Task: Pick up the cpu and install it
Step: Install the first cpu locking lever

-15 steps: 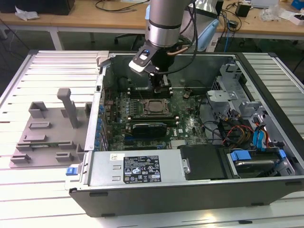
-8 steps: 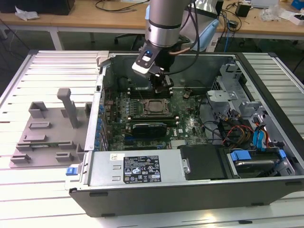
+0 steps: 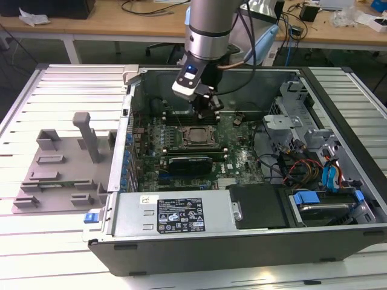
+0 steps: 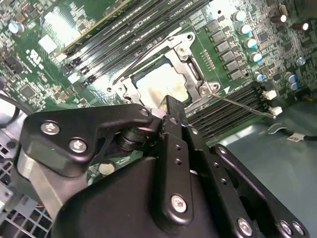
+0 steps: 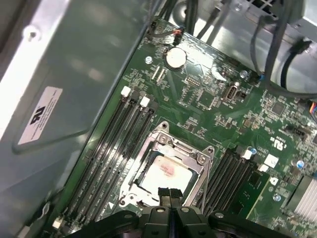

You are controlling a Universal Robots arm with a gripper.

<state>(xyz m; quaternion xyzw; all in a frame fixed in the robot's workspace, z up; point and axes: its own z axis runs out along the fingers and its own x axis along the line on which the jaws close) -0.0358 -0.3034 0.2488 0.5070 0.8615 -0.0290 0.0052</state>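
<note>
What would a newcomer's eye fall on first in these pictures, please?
The arm dips into the open computer case, its tool low over the motherboard. In the first wrist view, the pale-topped cpu lies in the socket frame, right by the tool's tips.

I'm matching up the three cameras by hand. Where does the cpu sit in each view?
Exterior view: the cpu lies in the metal socket frame, inside the case.
Second wrist view: a pale square within that frame, just beyond the gripper.
First wrist view: a pale square, again just beyond the gripper.
Shared landmark: black memory slots flanking the frame on both sides.
</note>
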